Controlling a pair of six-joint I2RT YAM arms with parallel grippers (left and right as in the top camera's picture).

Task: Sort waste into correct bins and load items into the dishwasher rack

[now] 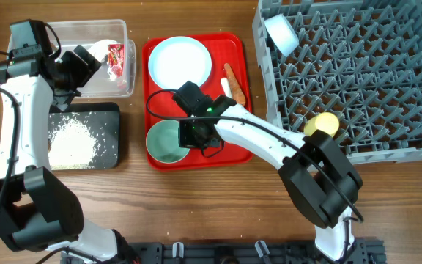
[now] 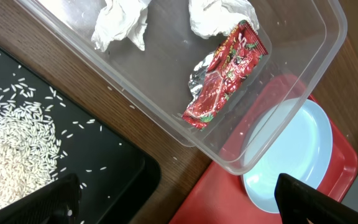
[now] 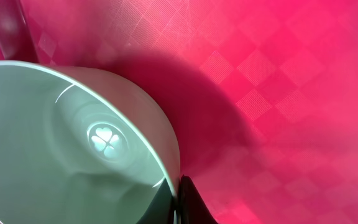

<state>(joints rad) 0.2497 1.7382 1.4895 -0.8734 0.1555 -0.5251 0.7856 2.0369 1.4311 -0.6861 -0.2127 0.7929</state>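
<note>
Clear glossy plastic tub (image 2: 291,81); foil-lined wrapper (image 2: 225,74); textured red tray (image 3: 278,74); wood-grain table (image 1: 196,213).

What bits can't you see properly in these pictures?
- Overhead: fingers of the right gripper hide under its own wrist.
- Right wrist: the mint-green bowl is cut off by the edges; the grip on it is unclear.
- Left wrist: the clear tub covers part of the pale blue plate.

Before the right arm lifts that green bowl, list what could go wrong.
The right gripper meets the mint-green bowl only at its rim, so the bowl may tip or slip. Swinging towards the rack, the arm could knock the carrot and spoon nearby.
</note>
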